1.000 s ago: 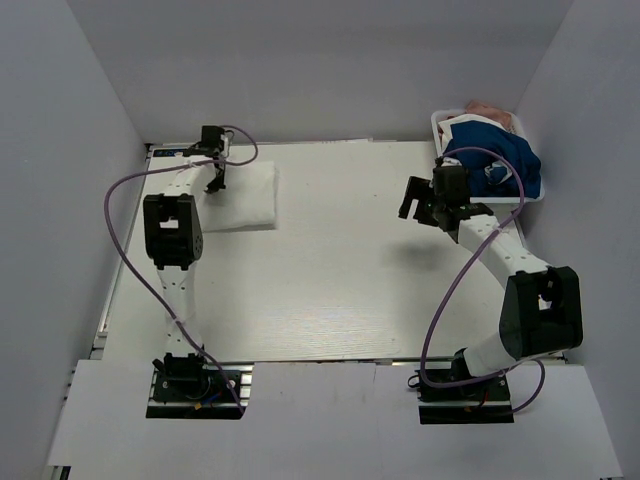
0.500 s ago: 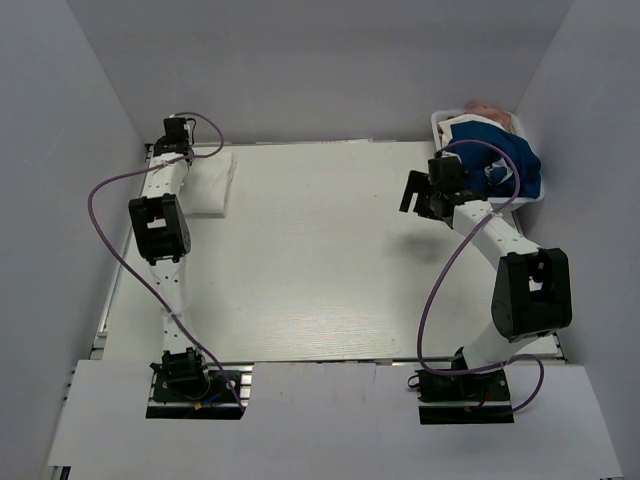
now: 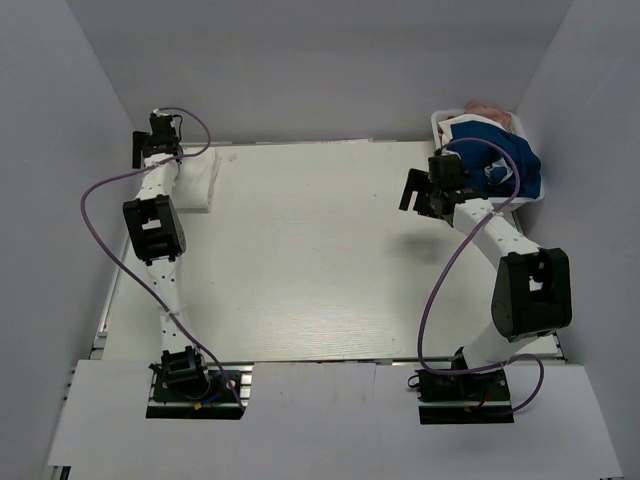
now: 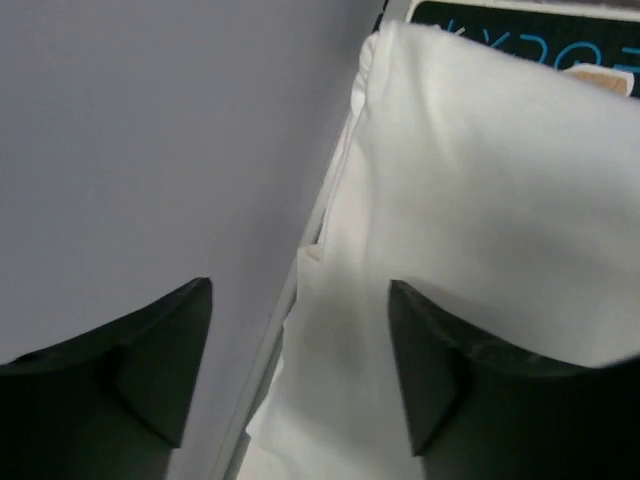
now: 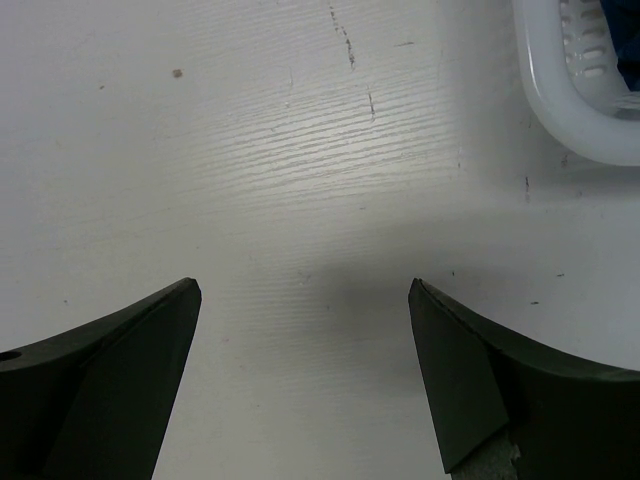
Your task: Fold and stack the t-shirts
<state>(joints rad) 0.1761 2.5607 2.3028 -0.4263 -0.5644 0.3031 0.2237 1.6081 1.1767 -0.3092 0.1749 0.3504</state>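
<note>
A folded white t-shirt (image 3: 200, 178) lies at the table's far left corner, against the wall. My left gripper (image 3: 150, 152) hangs over its left edge. In the left wrist view that gripper (image 4: 300, 370) stands open, with the white t-shirt (image 4: 470, 200) lying loose beneath its fingers. A royal blue t-shirt (image 3: 512, 165) and a white one (image 3: 472, 127) are heaped in the white basket (image 3: 440, 122) at the back right. My right gripper (image 3: 418, 195) is open just left of the basket. In its wrist view the right gripper (image 5: 305, 330) has only bare table under it.
The grey side wall (image 4: 150, 150) stands right beside the left gripper. The basket's white rim (image 5: 560, 90) shows at the top right of the right wrist view. A pinkish cloth (image 3: 492, 108) sits at the back of the basket.
My left gripper pulled the folded white t-shirt leftwards into the far corner, then opened and let it go. The right arm shifted slightly towards the basket.
</note>
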